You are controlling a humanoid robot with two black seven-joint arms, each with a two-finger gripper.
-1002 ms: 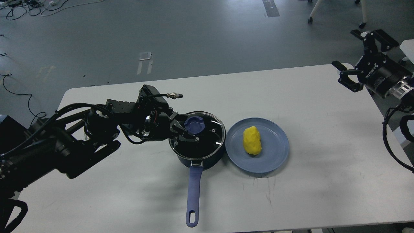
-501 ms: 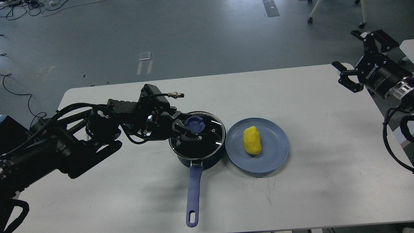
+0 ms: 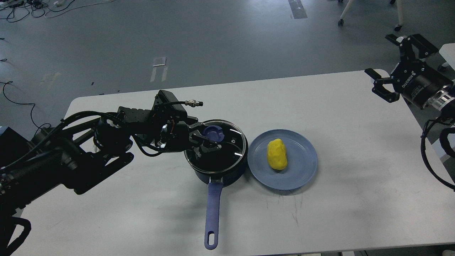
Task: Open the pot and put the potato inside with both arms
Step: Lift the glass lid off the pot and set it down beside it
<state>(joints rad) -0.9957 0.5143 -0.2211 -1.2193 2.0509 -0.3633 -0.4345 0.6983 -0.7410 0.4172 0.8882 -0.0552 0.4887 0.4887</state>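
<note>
Shifted: glass lid (image 3: 227, 147) lifting slightly, knob (image 3: 212, 133) gripped by left gripper (image 3: 205, 141), frame centre. Pot (image 3: 217, 167) beneath. Potato (image 3: 277, 154) on plate (image 3: 295, 177), centre right. Right gripper (image 3: 387, 76) open, upper right. Step: lid removal; next, lift clear.

Our left arm reaches in low from the left, wrist roughly level, and our left gripper (image 3: 207, 140) has its fingers (image 3: 212, 148) pinched in around the lid knob (image 3: 212, 133). Our right arm sits way out by the right edge, held high, right gripper (image 3: 390, 67) spread wide with nothing in it.
</note>
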